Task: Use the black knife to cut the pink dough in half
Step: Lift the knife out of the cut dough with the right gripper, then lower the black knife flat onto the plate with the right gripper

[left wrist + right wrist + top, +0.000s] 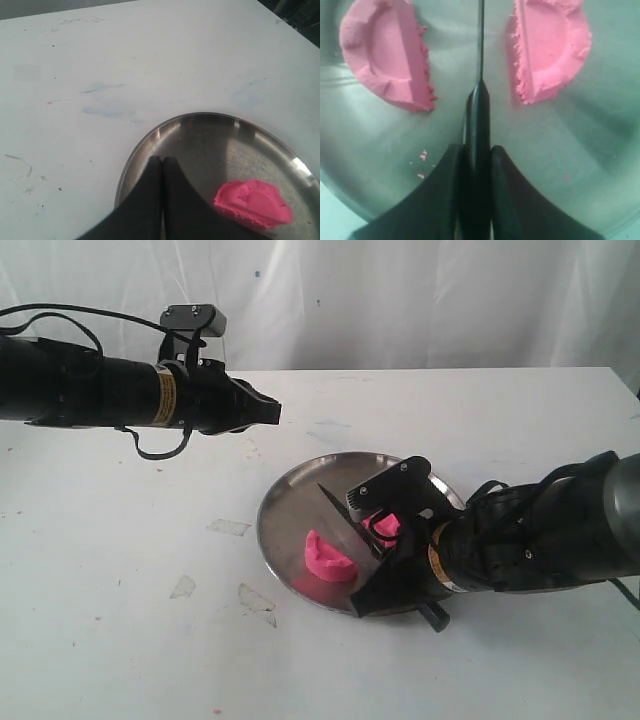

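1. The pink dough is seen as two half-round chunks lying apart on the steel plate, with their cut faces turned toward each other.
2. In the right wrist view, the first chunk and the second chunk are separated by a bare strip of plate, and ragged edges are shown along both cuts.
3. A few pink crumbs are scattered on the plate near the first chunk.
4. The black knife is held in the gap between the two chunks, its thin blade pointing along that gap; neither chunk is touched by it.
5. The knife's handle is clamped between the fingers of the right gripper, which is positioned low over the plate's rim.
6. The plate is set on the white table.
7. The left gripper is held above the table beyond the plate's far rim, well apart from the dough, and its fingers are pressed together with nothing between them.
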{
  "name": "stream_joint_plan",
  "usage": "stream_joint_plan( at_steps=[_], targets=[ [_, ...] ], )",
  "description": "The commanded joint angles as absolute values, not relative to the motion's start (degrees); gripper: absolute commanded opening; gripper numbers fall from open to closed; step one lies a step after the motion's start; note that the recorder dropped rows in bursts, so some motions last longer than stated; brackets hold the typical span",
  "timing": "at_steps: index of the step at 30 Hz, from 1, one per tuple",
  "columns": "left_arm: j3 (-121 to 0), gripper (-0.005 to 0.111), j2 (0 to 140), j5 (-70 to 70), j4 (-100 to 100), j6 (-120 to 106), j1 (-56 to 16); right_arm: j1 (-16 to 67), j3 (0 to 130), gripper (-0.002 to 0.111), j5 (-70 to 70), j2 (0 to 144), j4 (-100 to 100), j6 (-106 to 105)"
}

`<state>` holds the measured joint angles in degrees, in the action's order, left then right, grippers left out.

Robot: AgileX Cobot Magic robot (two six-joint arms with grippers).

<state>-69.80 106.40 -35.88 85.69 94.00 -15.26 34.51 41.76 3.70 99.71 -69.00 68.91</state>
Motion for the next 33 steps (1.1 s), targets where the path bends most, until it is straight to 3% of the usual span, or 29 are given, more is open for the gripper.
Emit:
stream_joint_plan(
  at_steps=[1, 10, 33],
  targets=[
    [-69.0, 0.000, 105.5, -34.8, 86.1, 94.7, -15.0, 34.1, 42.2, 0.000, 3.0, 99.5, -69.0, 69.2],
    [-65.1, 0.000, 105.3, -33.4, 85.7, 92.7, -15.0, 28.5, 42.2, 0.000, -6.0, 99.5, -68.9, 72.4],
    [-65.1, 0.000, 105.3, -34.8, 85.5, 92.7, -15.0, 28.5, 42.1, 0.000, -9.5, 103.2, -69.1, 72.6]
  ],
)
